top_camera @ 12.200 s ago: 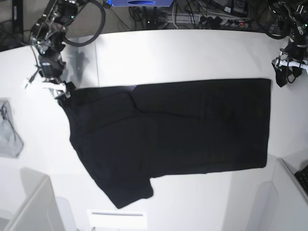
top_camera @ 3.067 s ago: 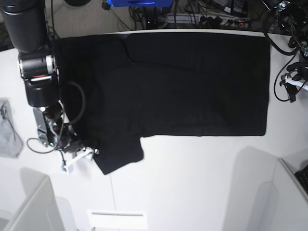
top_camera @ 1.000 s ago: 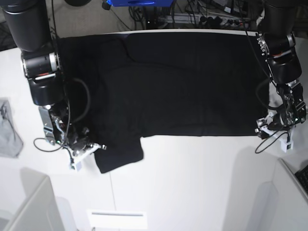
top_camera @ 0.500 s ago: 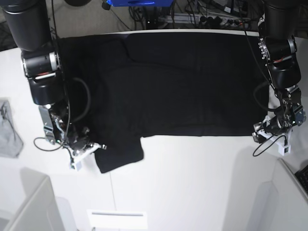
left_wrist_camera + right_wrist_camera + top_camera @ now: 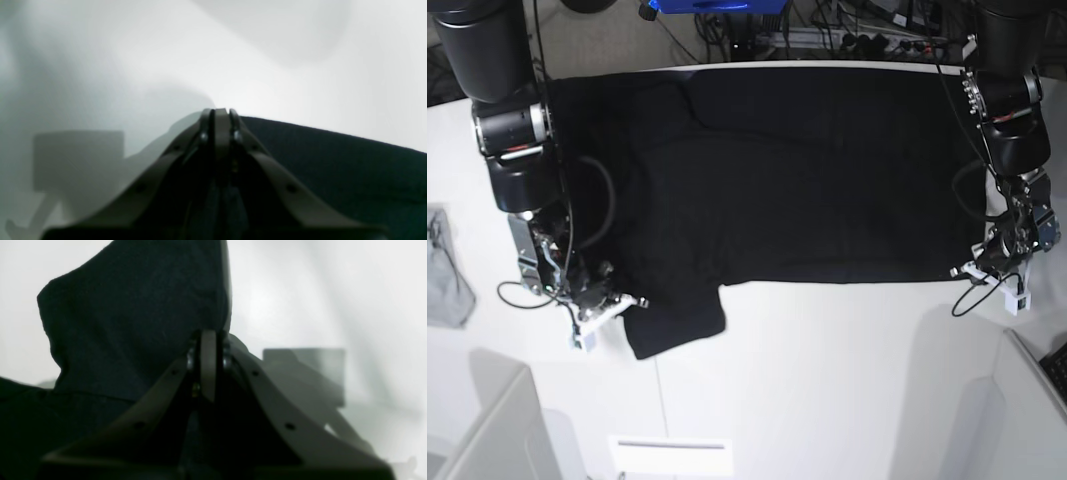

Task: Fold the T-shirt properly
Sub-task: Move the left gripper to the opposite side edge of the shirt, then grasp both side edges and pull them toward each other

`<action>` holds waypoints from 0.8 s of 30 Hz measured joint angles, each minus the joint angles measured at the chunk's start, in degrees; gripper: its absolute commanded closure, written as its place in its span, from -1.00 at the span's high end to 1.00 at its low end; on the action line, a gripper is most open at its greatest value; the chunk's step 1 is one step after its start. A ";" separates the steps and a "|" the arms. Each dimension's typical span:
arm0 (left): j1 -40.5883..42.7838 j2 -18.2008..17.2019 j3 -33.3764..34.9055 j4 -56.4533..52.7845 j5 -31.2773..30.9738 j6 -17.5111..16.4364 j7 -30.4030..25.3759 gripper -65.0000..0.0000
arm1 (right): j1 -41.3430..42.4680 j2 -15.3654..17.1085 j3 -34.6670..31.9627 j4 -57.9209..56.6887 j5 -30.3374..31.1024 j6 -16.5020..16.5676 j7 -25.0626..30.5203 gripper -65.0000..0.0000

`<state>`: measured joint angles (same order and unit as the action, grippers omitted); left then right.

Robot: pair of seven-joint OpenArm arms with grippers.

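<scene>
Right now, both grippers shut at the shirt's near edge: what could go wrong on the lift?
1. The left gripper sits right at the T-shirt corner; its wrist view shows cloth beside the shut fingers, so the pinch may be thin or missed.
2. The right gripper holds the sleeve, which sticks out; lifting may drag that in crooked.

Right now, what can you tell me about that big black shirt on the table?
The T-shirt is plain black cloth, spread flat across the far half of the white table. One short sleeve sticks out toward the near side. The right end effector is shut at that sleeve; the left end effector is shut at the opposite near corner. No print shows.
</scene>
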<state>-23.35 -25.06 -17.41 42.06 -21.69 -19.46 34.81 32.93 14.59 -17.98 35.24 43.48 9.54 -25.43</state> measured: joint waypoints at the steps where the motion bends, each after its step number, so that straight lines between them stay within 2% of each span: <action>1: 0.92 0.00 0.00 1.53 -0.02 0.00 0.13 -1.00 | -0.02 0.13 -0.02 0.42 -0.02 0.00 -0.20 -1.00; 10: 6.80 0.42 -0.15 12.74 0.96 0.44 3.56 -1.00 | -7.45 3.54 -0.13 17.18 -0.87 -0.92 -3.63 -1.00; 13: 9.07 0.44 -0.17 17.42 0.85 0.42 3.56 -1.00 | -9.14 3.63 4.17 21.75 -0.42 -0.50 -4.37 -1.00; 17: 12.28 0.42 -0.24 22.51 0.74 0.44 3.61 -1.00 | -12.11 3.87 10.95 26.05 -1.22 -0.52 -8.11 -1.00; 20: 13.35 0.46 -0.17 24.72 0.87 0.39 3.67 -1.00 | -14.08 4.46 13.31 28.96 -1.49 -0.70 -11.45 -1.00; 24: 17.59 0.52 -0.92 32.63 0.66 0.39 3.52 -1.00 | -15.58 4.22 15.30 34.03 -0.92 -0.48 -13.29 -1.00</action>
<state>-5.76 -24.53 -18.33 74.70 -21.04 -19.07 38.33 17.34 18.81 -2.68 69.28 42.57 9.06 -38.72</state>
